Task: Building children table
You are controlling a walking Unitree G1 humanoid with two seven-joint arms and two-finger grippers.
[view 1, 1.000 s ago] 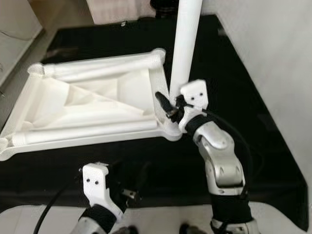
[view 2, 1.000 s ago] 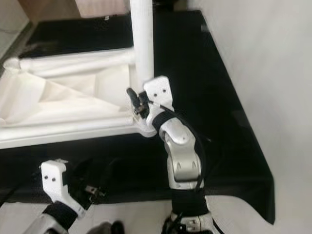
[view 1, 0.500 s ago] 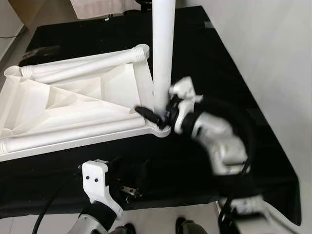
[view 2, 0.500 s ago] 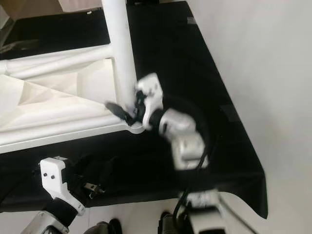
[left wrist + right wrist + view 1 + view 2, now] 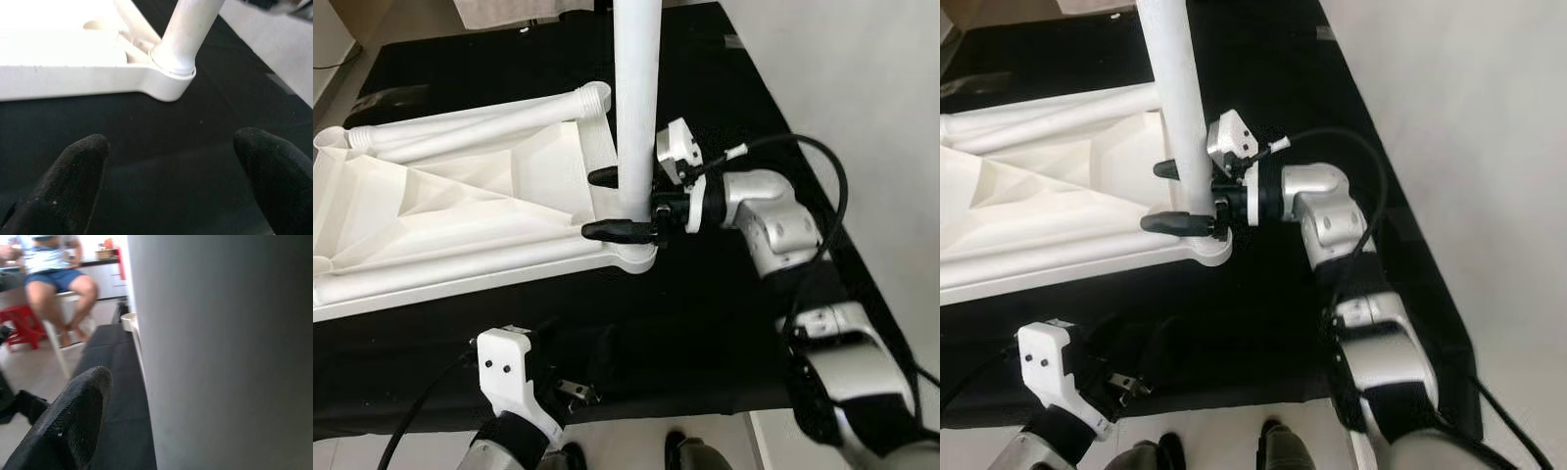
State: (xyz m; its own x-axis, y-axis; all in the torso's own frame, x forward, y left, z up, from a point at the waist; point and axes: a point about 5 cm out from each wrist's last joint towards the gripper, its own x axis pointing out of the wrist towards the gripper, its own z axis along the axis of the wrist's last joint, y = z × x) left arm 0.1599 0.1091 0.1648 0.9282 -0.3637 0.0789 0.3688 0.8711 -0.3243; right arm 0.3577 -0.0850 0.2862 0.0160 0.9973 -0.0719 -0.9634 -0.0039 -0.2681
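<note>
One white tabletop lies upside down on a black mat, with three legs lying flat on it and one leg upright in its near right corner. The left gripper hovers spread and empty near that corner. The right gripper has its two fingers on either side of the upright leg's base, open and not yet gripping it. No writing is readable. One person sits on a chair beyond.

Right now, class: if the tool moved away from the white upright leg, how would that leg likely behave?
The leg looks like stiff moulded plastic, so it probably would not bend. It is tall and narrow on one corner socket of the tabletop, so it might lean or tip if not seated fully. Its smooth round surface may slip between the right tool fingers.
</note>
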